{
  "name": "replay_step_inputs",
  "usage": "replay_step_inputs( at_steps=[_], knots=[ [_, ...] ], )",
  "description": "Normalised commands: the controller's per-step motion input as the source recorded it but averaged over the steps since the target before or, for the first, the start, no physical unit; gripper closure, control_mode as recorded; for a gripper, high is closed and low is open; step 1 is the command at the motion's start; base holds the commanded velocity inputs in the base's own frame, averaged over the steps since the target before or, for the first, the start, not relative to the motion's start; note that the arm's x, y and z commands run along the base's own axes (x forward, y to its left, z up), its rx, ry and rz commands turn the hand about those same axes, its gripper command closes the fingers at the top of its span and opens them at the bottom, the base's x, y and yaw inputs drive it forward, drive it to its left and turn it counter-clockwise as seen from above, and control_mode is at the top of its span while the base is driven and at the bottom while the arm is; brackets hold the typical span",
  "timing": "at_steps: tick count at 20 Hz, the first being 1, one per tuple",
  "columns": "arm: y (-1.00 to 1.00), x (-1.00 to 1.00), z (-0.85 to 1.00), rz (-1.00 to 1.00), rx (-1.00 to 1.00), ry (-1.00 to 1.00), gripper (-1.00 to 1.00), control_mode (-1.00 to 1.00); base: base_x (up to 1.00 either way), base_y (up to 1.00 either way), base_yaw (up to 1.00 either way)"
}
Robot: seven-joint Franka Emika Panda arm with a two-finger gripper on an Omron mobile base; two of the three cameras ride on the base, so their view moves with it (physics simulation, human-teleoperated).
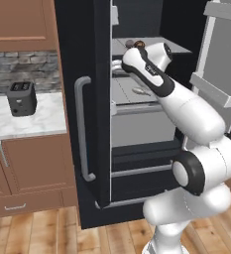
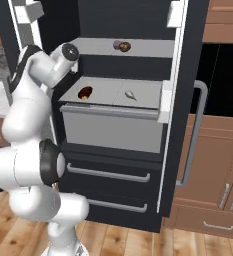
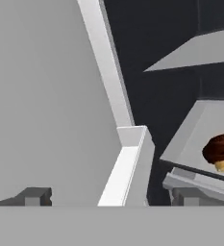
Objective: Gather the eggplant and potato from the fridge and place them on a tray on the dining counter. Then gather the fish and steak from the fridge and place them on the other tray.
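Observation:
The black fridge (image 1: 82, 74) stands with both doors open. On its middle shelf lie a red-brown steak (image 2: 85, 92) and, to its right, a small silvery fish (image 2: 130, 95). The fish (image 1: 141, 91) also shows just past my forearm. The top shelf holds a dark roundish thing beside a brown one (image 2: 122, 46), likely the eggplant and potato. My gripper (image 3: 109, 196) is open and empty at the fridge's left side, close to the grey inner face of the door. The steak (image 3: 221, 151) lies ahead to its right. The dining counter and trays are out of view.
A white door shelf (image 3: 128, 168) juts out right in front of my fingers. The fridge drawers (image 2: 108, 172) below are closed. A black toaster (image 1: 22, 98) sits on the marble wall counter to the left, and wood cabinets (image 2: 218, 160) flank the fridge.

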Motion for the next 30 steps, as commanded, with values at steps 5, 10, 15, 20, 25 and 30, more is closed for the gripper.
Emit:
replay_step_inputs(
  at_steps=[5,10,15,20,25,30],
  knots=[
    [1.00,-0.22,-0.02,0.22,-0.07,-0.16,-1.00,-1.00,0.00,0.00,0.00],
    [1.00,-0.61,0.00,0.16,-0.09,-0.20,-1.00,-1.00,0.00,0.00,0.00],
    [0.84,-0.23,0.04,0.03,-0.06,-0.20,-1.00,-1.00,0.00,0.00,0.00],
    [-0.57,-0.23,0.58,-0.13,0.00,-0.03,-1.00,-1.00,0.00,0.00,0.00],
    [-1.00,-0.32,0.54,-0.25,0.01,0.22,-1.00,-1.00,0.00,0.00,0.00],
    [-1.00,-0.60,0.18,-0.32,0.00,0.33,-1.00,-1.00,0.00,0.00,0.00]
  ],
)
